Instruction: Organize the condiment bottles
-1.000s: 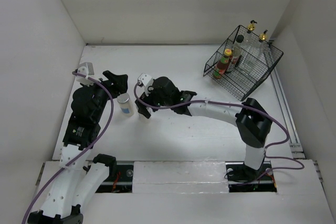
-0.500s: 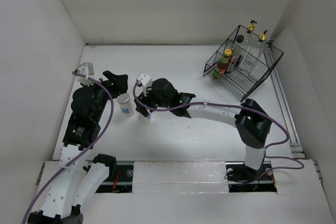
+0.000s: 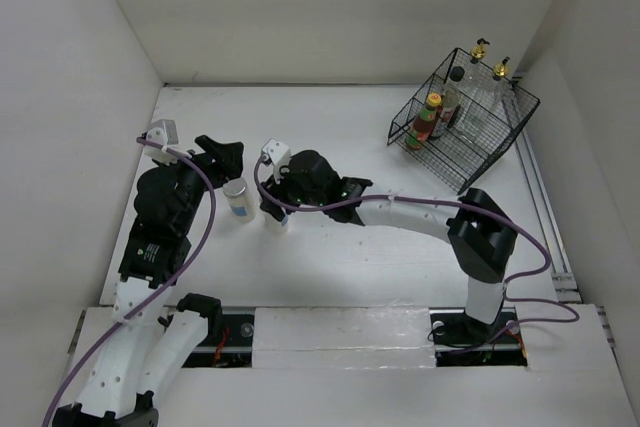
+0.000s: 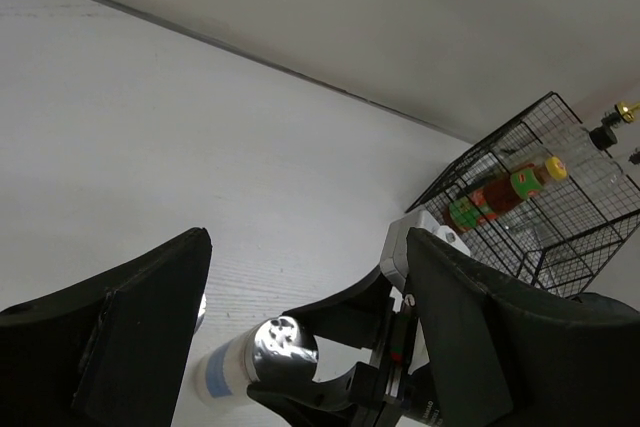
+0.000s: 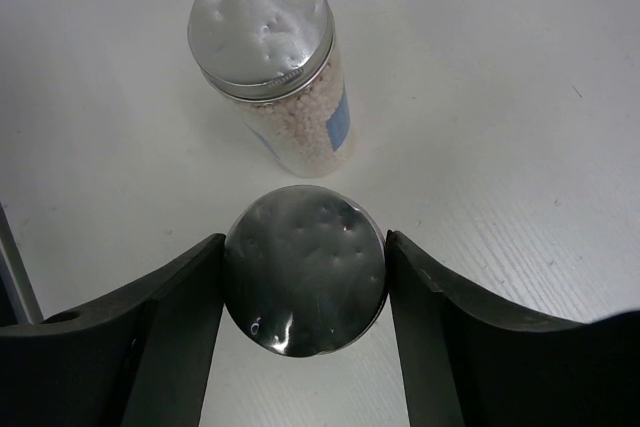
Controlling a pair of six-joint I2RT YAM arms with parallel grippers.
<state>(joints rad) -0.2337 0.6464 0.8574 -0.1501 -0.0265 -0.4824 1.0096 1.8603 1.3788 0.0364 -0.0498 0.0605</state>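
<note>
Two short white bottles with silver caps stand left of the table's middle. My right gripper (image 3: 275, 209) is shut on one of them (image 5: 305, 269), a finger touching each side of its cap. The other white bottle (image 5: 275, 57) (image 3: 237, 197) stands free just beyond it, next to my left arm. My left gripper (image 4: 310, 247) hangs open and empty behind both bottles. The black wire basket (image 3: 497, 152) at the back right holds two clear bottles with gold pourers (image 3: 479, 50), a black-capped bottle (image 3: 455, 87) and a yellow-capped bottle (image 3: 430, 112).
White walls enclose the table on the left, back and right. The basket leans tilted in the back right corner. A rail runs along the near edge by the arm bases.
My right gripper's jaws have come together from wide open onto the white bottle's cap. The left arm and the free bottle have not moved.
</note>
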